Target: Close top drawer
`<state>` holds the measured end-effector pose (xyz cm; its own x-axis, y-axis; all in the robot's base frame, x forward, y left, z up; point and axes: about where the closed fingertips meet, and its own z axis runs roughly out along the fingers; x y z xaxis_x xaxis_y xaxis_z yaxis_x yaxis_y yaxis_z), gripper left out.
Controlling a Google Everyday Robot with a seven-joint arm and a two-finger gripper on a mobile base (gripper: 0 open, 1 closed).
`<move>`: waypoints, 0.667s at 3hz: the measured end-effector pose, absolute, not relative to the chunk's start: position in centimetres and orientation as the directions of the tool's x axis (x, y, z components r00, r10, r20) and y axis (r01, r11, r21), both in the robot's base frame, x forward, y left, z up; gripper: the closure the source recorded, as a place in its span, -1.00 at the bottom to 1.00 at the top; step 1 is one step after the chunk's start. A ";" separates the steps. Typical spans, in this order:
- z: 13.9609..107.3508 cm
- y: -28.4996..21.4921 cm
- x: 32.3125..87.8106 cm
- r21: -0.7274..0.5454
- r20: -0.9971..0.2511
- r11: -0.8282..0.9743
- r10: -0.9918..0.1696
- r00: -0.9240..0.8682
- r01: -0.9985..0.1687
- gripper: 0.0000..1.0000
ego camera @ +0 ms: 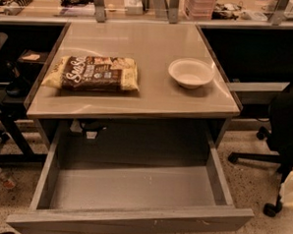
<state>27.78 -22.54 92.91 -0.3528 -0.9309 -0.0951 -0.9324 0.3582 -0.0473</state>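
Observation:
The top drawer (131, 221) is a wide, shallow grey metal drawer pulled far out from under the desk (137, 106). Its flat, handle-less front runs along the bottom of the camera view with small scuff marks. The inside of the drawer holds nothing. The gripper is not in view; only a pale part of the arm shows at the lower right edge of the frame.
A brown and yellow snack bag (92, 73) and a white bowl (190, 73) lie on the desk top. A black office chair (284, 126) stands at the right. A black stand (8, 126) is at the left. A cluttered shelf (152, 3) runs behind.

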 end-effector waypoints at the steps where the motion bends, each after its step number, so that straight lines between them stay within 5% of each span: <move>1: 87.1 -21.3 25.1 0.066 -0.075 0.357 -0.929 -0.361 -0.932 1.00; 2: 80.3 -21.6 23.2 0.181 -0.039 0.376 -0.921 -0.388 -0.909 1.00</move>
<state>23.17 -21.58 80.30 -0.3884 -0.9207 -0.0386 -0.9088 0.3758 0.1813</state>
